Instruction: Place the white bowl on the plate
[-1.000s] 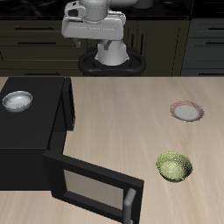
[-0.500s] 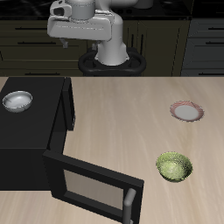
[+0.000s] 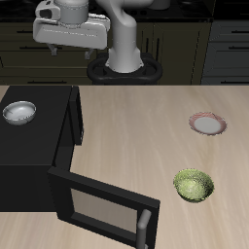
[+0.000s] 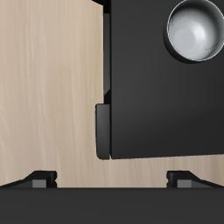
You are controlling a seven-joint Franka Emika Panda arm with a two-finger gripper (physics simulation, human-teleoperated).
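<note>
Nearest the table's front edge, a black microwave's door (image 3: 105,207) hangs open, swung out over the tabletop with its window and handle facing forward. Just behind the door's line, toward the front corner on the opposite side, a yellow-green textured bowl (image 3: 194,185) sits upright on the bare wood of the table (image 3: 136,126). Farther back, about midway between front and back edges and near that same side edge, the plate (image 3: 207,124) lies flat with its pale centre and reddish-pink rim, well apart from the green bowl and with nothing on it. Across the table, the black microwave (image 3: 39,146) fills the other side edge, and the white bowl (image 3: 18,113) rests upright on its top, well in from the top's back edge; the wrist view shows the same bowl (image 4: 197,29) from above, its metallic inside catching light. At the back edge, the arm's base stands by the table, and the gripper (image 3: 66,33) hangs high above the microwave's back. In the wrist view its fingertips (image 4: 41,178) stand wide apart, spread with nothing between them.
</note>
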